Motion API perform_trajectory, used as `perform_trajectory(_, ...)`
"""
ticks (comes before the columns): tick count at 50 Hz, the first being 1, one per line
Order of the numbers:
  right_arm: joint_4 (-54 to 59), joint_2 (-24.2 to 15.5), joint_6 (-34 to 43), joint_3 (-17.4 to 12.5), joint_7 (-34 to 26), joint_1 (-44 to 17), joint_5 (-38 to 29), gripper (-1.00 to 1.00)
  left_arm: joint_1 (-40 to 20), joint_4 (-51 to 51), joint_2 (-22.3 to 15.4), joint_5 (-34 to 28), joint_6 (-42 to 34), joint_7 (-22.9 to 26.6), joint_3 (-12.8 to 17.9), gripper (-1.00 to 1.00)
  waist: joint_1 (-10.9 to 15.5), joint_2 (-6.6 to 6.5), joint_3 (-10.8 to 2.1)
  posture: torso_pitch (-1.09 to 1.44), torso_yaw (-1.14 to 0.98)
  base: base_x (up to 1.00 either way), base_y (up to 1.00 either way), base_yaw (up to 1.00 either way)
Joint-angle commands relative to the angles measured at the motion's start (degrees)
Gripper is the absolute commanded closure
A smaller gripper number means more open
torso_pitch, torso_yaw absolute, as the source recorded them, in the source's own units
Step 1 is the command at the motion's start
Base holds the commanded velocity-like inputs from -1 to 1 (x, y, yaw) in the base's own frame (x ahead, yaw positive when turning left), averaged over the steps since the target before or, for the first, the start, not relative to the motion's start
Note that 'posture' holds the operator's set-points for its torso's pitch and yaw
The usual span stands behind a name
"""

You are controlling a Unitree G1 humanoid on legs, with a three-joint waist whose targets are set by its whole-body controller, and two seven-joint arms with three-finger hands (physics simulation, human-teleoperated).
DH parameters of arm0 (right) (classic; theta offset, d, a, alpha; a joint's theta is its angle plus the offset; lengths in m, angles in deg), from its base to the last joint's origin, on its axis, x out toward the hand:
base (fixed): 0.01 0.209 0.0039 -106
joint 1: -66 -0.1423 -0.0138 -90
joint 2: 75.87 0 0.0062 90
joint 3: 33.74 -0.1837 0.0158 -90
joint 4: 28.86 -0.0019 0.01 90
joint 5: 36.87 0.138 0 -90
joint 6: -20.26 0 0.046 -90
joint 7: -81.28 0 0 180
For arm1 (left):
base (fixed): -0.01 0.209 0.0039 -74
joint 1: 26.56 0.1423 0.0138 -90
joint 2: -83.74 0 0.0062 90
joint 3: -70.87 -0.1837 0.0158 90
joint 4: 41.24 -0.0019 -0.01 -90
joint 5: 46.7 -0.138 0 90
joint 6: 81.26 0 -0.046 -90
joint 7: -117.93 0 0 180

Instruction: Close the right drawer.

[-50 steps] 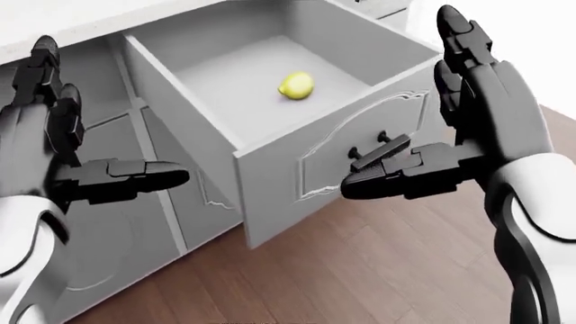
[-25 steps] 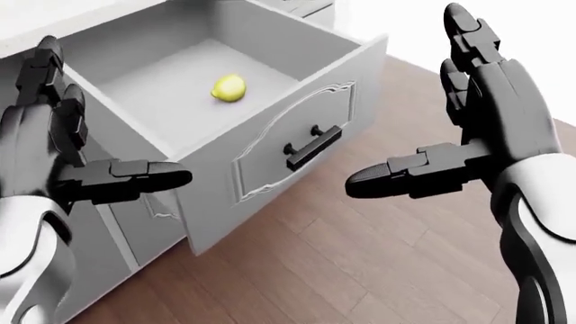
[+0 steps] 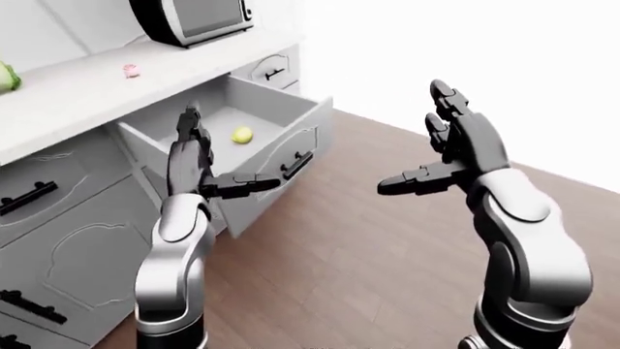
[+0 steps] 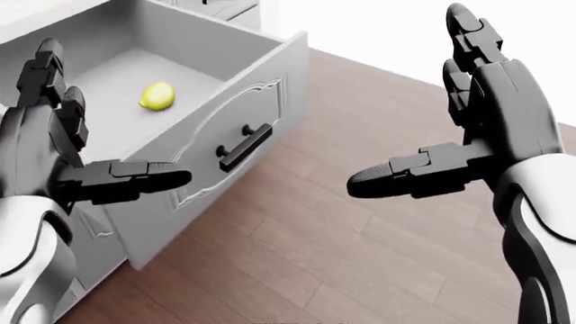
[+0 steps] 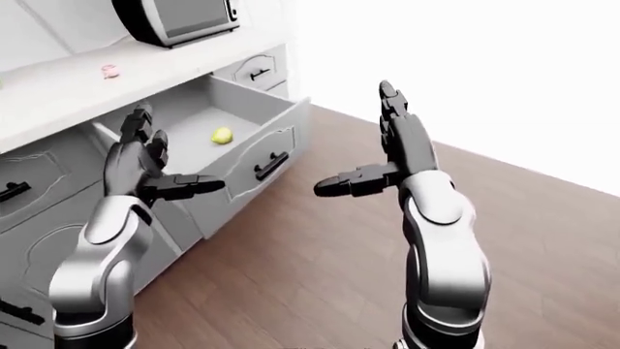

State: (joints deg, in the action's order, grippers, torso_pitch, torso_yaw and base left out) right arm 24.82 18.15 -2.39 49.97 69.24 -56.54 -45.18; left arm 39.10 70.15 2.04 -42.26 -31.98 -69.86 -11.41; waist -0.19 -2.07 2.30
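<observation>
The right drawer (image 4: 225, 128) of the grey cabinet stands pulled out wide at the head view's upper left, its front panel carrying a black handle (image 4: 243, 147). A yellow lemon (image 4: 157, 96) lies on the drawer's floor. My left hand (image 4: 113, 115) is open at the left, its thumb lying across the drawer's front corner and its fingers pointing up. My right hand (image 4: 405, 101) is open too, hanging over the wooden floor well to the right of the handle and touching nothing.
On the white counter sit a microwave (image 3: 194, 18), a small pink item (image 3: 130, 70) and a green object (image 3: 8, 76). A shut small drawer (image 3: 274, 71) lies beyond the open one. Grey cabinet doors (image 3: 78, 262) fill the lower left; wooden floor (image 3: 368, 262) spreads to the right.
The whole picture has shifted: the drawer slid to the left of the head view as the camera moved. My right thumb, earlier by the handle, now stands apart from it.
</observation>
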Motion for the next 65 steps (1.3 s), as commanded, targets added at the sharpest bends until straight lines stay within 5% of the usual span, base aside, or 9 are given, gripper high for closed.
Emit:
perform_trajectory(1, -1.59, -0.2, -1.42, 0.09, 0.06, -1.63, 0.05, -1.0, -1.33, 1.95, -0.53, -0.2, 1.45, -0.24, 0.47, -1.0, 0.17, -0.17, -1.03, 0.0, 0.0, 0.0, 0.0, -0.26)
perform_trajectory(3, -1.72, -0.17, -1.53, -0.03, 0.04, -1.39, 0.11, -1.0, -1.18, 1.96, -0.55, -0.2, 1.52, -0.23, 0.48, -1.0, 0.02, -3.53, -1.86, 0.0, 0.0, 0.0, 0.0, -0.26)
perform_trajectory(7, -1.73, -0.17, -1.35, 0.1, 0.12, -1.43, 0.11, -1.0, -1.35, 2.13, -0.64, -0.07, 1.19, -0.26, 0.65, -1.0, 0.09, -1.95, -1.48, 0.0, 0.0, 0.0, 0.0, -0.25)
perform_trajectory(17, -1.58, -0.07, -1.49, 0.2, 0.19, -1.38, 0.04, -1.0, -1.17, 1.35, -0.83, 0.18, 1.99, -0.28, 0.8, -1.0, 0.18, 6.33, -2.38, 0.0, 0.0, 0.0, 0.0, -0.25)
perform_trajectory(27, -2.25, -0.14, -1.21, 0.05, 0.21, -1.06, 0.1, -1.0, -0.93, 1.35, -0.69, 0.1, 2.22, -0.34, 0.66, -1.0, 0.2, 0.61, -1.07, 0.0, 0.0, 0.0, 0.0, -0.25)
perform_trajectory(30, -2.02, -0.05, -1.61, 0.12, 0.29, -0.88, 0.07, -1.0, -0.94, 1.54, -0.76, 0.13, 2.1, -0.29, 0.72, -1.0, 0.08, -4.17, -2.13, 0.0, 0.0, 0.0, 0.0, -0.26)
perform_trajectory(43, -1.49, -0.31, -1.01, 0.19, 0.11, -2.0, 0.0, -1.0, -1.67, 1.83, -0.96, 0.39, 1.2, -0.54, 0.84, -1.0, 0.23, 6.2, -2.66, 0.0, 0.0, 0.0, 0.0, -0.26)
perform_trajectory(56, -2.28, -0.27, -0.82, -0.03, 0.09, -1.51, 0.09, -1.0, -1.9, 2.63, -1.12, 0.76, 0.3, -0.66, 1.04, -1.0, 0.08, -2.93, -1.6, 0.0, 0.0, 0.0, 0.0, -0.25)
perform_trajectory(65, -2.73, -0.38, -0.23, -0.03, 0.05, -1.67, 0.2, -1.0, -2.03, 3.36, -1.19, 1.07, -0.34, -0.84, 1.13, -1.0, 0.02, 0.29, -1.73, 0.0, 0.0, 0.0, 0.0, -0.26)
